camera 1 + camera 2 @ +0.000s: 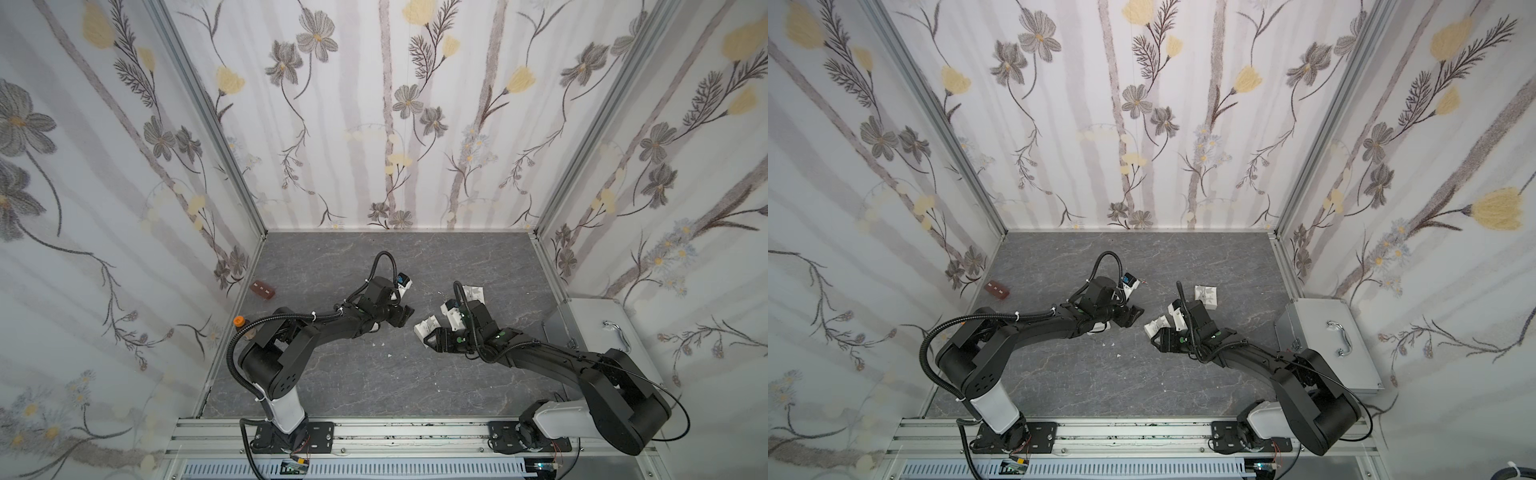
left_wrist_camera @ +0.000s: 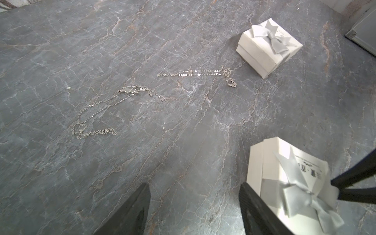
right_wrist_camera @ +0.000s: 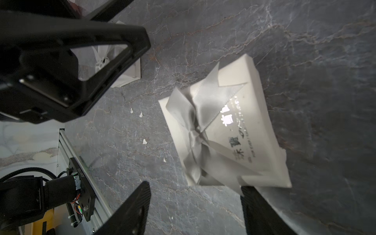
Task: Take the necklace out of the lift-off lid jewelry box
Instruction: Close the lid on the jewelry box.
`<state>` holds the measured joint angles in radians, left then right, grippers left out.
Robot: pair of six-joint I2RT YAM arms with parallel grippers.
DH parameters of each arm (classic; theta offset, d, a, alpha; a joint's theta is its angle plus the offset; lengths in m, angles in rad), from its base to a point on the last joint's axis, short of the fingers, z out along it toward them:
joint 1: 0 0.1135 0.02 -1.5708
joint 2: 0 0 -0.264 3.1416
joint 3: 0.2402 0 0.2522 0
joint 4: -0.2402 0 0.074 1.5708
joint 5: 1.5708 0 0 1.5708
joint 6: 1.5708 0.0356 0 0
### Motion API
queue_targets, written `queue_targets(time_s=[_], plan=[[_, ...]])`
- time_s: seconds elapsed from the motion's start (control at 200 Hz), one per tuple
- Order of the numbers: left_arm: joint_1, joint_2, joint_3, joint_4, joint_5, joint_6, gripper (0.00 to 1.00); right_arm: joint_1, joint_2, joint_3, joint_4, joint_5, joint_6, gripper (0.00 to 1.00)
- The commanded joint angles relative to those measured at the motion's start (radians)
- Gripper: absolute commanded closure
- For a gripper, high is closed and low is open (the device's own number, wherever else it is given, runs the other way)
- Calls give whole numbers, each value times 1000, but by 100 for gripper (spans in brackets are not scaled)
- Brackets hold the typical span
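**Operator:** What was the state of each tool?

**Technician:** The left tool [image 2: 194,186] had its jaws apart over bare table and held nothing. The right tool [image 3: 195,186] also had its jaws apart. One finger [image 3: 262,211] sat just beside a corner of the jewelry box [image 3: 242,73], but nothing was clamped.

**Operator:** Where was the necklace?

**Technician:** Two chains lay loose near the middle of the table. The necklace [image 2: 129,89], with a pendant and small pearls, lay curled. The second chain [image 2: 203,71] lay stretched out between it and a second box [image 2: 256,59], which was closed. Whether the jewelry box held another necklace could not be told. Its lid [image 2: 270,154], tied with a grey bow [image 3: 195,130], appeared to be on.

**Operator:** Why that arrangement?

**Technician:** Judging by the layout, the jewelry box sat between the two tools so that one could steady it while the other lifted the lid. The chains lay flat and clear of both boxes, probably so that they would not tangle or catch.

**Operator:** Describe the surface and the room.

**Technician:** The table [image 1: 353,382] had a grey, veined stone pattern and carried a few white scraps [image 1: 390,355]. A metal case [image 1: 590,332] stood at the right edge. A bottle [image 1: 239,321] with an orange cap and a small brown block [image 1: 262,290] stood by the left edge. Flowered wallpaper [image 1: 374,124] covered the three walls.
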<state>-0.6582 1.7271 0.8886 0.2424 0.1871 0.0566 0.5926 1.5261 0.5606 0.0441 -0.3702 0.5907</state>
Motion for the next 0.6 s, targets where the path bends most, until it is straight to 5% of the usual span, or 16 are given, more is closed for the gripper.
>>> queue_targets(time_s=[0.0,0.595], plan=[[3,-16,-19,-14,4,9,29,-25,13,20,69,-6,1,32],[-1,3,-98,32,68,-24,31,-67,164,163,-40,-13,-145,34]])
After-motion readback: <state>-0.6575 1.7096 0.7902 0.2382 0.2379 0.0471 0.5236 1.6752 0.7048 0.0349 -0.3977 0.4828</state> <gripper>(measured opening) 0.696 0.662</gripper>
